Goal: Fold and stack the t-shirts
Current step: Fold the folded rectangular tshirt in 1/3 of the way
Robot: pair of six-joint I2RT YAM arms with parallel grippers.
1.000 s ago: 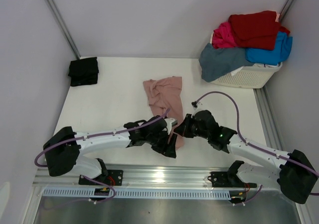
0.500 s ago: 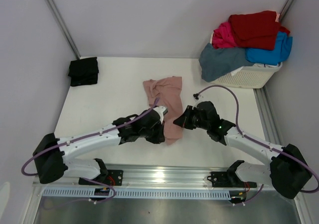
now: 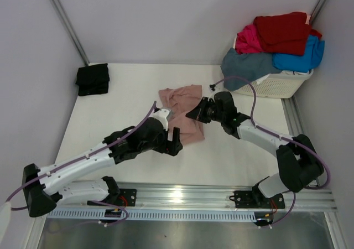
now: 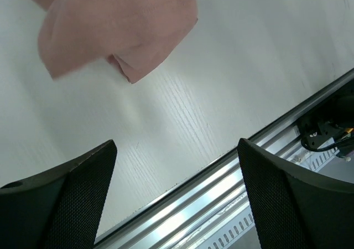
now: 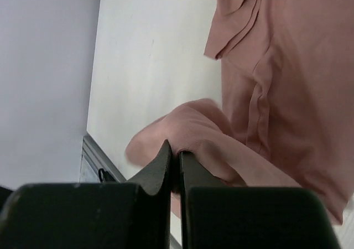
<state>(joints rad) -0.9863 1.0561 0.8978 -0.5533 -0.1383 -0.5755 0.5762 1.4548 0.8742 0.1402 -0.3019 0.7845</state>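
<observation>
pinching the pink t-shirt [image 3: 182, 102], right hand [image 5: 178, 152] now farther up; left hand [image 4: 176, 146] spread, empty

I logged a white tabletop [image 3: 127, 116] with faint wood grain | white slatted laundry basket [image 3: 279, 86] sat at its far right corner | silver metal rail [image 3: 182, 194] ran along my near edge | slotted white cable duct [image 3: 166, 214] lay just beyond that rail.

T-shirts: six. On table [image 3: 127, 110], two: one dusty-pink tee [image 3: 182, 108], one black tee [image 3: 92, 79]. Heaped in basket, four: one red tee [image 3: 282, 30], one magenta tee [image 3: 248, 39], one bright-blue tee [image 3: 301, 58], one slate-blue tee [image 3: 246, 66]. White slatted basket [image 3: 276, 86]: one. Robot arms: two, left arm [image 3: 88, 160] and right arm [image 3: 265, 138].
</observation>
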